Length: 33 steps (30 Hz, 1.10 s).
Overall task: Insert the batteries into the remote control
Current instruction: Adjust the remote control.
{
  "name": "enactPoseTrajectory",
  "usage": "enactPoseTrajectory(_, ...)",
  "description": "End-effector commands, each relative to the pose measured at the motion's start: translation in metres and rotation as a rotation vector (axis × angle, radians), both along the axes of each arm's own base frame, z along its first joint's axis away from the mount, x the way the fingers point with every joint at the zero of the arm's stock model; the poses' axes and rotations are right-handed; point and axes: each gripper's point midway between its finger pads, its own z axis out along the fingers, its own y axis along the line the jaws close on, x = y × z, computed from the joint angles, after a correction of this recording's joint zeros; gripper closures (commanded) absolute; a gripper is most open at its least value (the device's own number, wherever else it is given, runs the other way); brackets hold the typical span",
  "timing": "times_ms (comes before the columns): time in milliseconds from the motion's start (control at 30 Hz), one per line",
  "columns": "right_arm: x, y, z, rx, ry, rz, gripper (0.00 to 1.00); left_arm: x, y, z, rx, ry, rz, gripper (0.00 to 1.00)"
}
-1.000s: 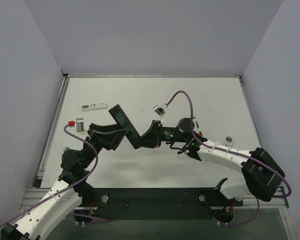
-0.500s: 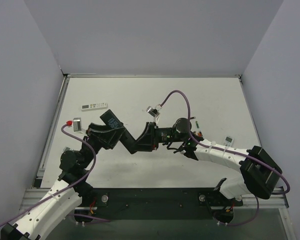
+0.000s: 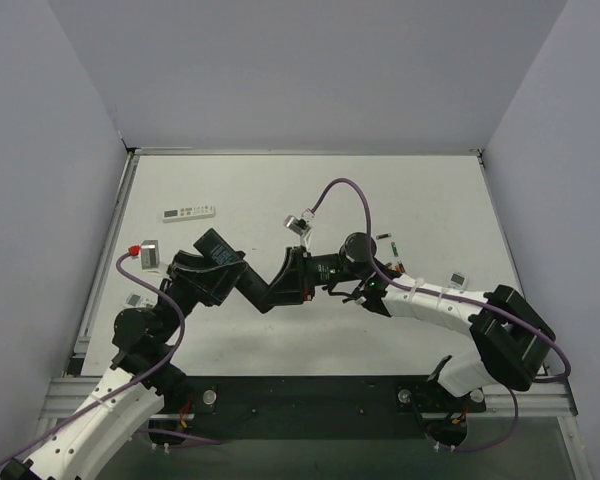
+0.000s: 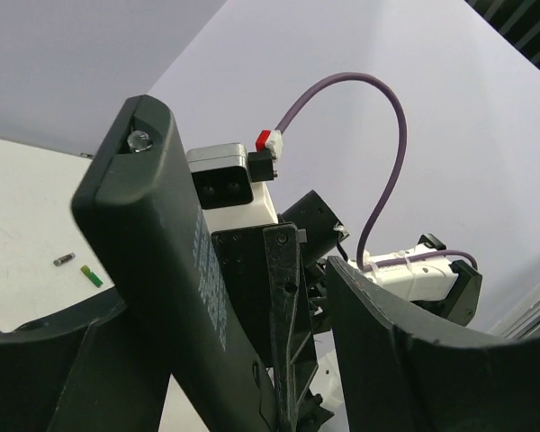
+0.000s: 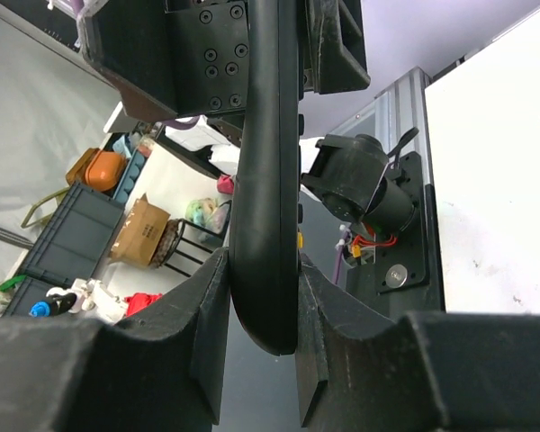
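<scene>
Above the middle of the table (image 3: 310, 190), grips the remote control (image 3: 250, 285) (image 5: 265, 180) in the right end effector (image 5: 263, 270), pinched shut across its thin body and held well clear of the surface. Straddles the remote's other end (image 4: 162, 270) with the left end effector (image 4: 225, 297), opened wide enough to leave a gap on one side, so not yet seen pinching. Leaves the batteries (image 4: 92, 275) (image 3: 390, 243) lying loose on the table at the right, well apart from the remote; shows at least one green and one dark cell. Appears to have no cell loaded. Cannot tell whether the battery cover is off. Seems early in the task: likely needs the compartment exposed, then each cell fetched and seated.
</scene>
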Motion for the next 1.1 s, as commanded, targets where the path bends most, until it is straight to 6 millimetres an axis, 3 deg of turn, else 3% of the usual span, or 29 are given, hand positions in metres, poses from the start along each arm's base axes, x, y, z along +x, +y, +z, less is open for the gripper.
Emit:
enactPoseTrajectory(0, -0.009, 0.002, 0.036, 0.119, -0.108, 0.063, 1.0, -0.007, -0.003, 0.012, 0.018, -0.04, -0.027, 0.3)
enactPoseTrajectory(133, -0.008, 0.004, 0.034, 0.112, -0.106, 0.067, 1.0, -0.006, -0.001, 0.011, 0.031, -0.041, -0.01, 0.44)
enactPoseTrajectory(167, -0.008, 0.005, 0.029, 0.095, -0.095, 0.068, 1.0, -0.004, -0.001, 0.008, 0.048, -0.038, 0.002, 0.57)
enactPoseTrajectory(233, -0.005, 0.006, 0.026, 0.082, -0.106, 0.052, 0.98, -0.002, 0.001, 0.005, 0.067, -0.031, 0.023, 0.71)
enactPoseTrajectory(267, -0.003, 0.007, 0.02, 0.056, -0.091, 0.043, 0.94, 0.001, 0.003, -0.001, 0.095, -0.024, 0.046, 0.84)
enactPoseTrajectory(300, -0.002, 0.008, 0.017, 0.045, -0.091, 0.034, 0.91, 0.002, 0.004, -0.002, 0.11, -0.023, 0.058, 0.88)
enactPoseTrajectory(400, 0.006, 0.01, 0.007, -0.016, -0.106, -0.011, 0.68, 0.006, 0.008, -0.005, 0.176, -0.019, 0.106, 0.97)
enactPoseTrajectory(433, 0.01, 0.009, 0.008, -0.025, -0.123, -0.047, 0.58, 0.006, 0.01, -0.004, 0.19, -0.021, 0.121, 0.99)
enactPoseTrajectory(533, 0.016, 0.007, -0.002, -0.099, -0.21, -0.097, 0.48, 0.013, 0.018, -0.004, 0.276, -0.006, 0.189, 1.0)
enactPoseTrajectory(567, 0.023, 0.005, -0.019, -0.168, -0.279, -0.135, 0.46, 0.018, 0.019, -0.015, 0.34, 0.02, 0.208, 1.0)
enactPoseTrajectory(633, 0.02, 0.003, -0.016, -0.182, -0.425, -0.138, 0.4, 0.02, 0.022, -0.008, 0.38, 0.018, 0.232, 1.0)
enactPoseTrajectory(667, 0.023, 0.0, -0.026, -0.234, -0.473, -0.156, 0.38, 0.026, 0.02, -0.018, 0.439, 0.035, 0.236, 1.0)
enactPoseTrajectory(733, 0.022, -0.003, -0.025, -0.232, -0.686, -0.152, 0.36, 0.028, 0.018, -0.014, 0.476, 0.017, 0.23, 1.0)
enactPoseTrajectory(767, 0.022, -0.005, -0.029, -0.257, -0.725, -0.152, 0.36, 0.033, 0.015, -0.027, 0.534, 0.045, 0.225, 1.0)
enactPoseTrajectory(933, 0.032, -0.014, -0.015, -0.222, -0.999, -0.182, 0.32, 0.043, 0.003, -0.04, 0.622, 0.045, 0.164, 1.0)
enactPoseTrajectory(1067, 0.029, -0.009, -0.009, -0.164, -1.135, -0.162, 0.32, 0.048, -0.008, -0.058, 0.609, 0.123, 0.061, 1.0)
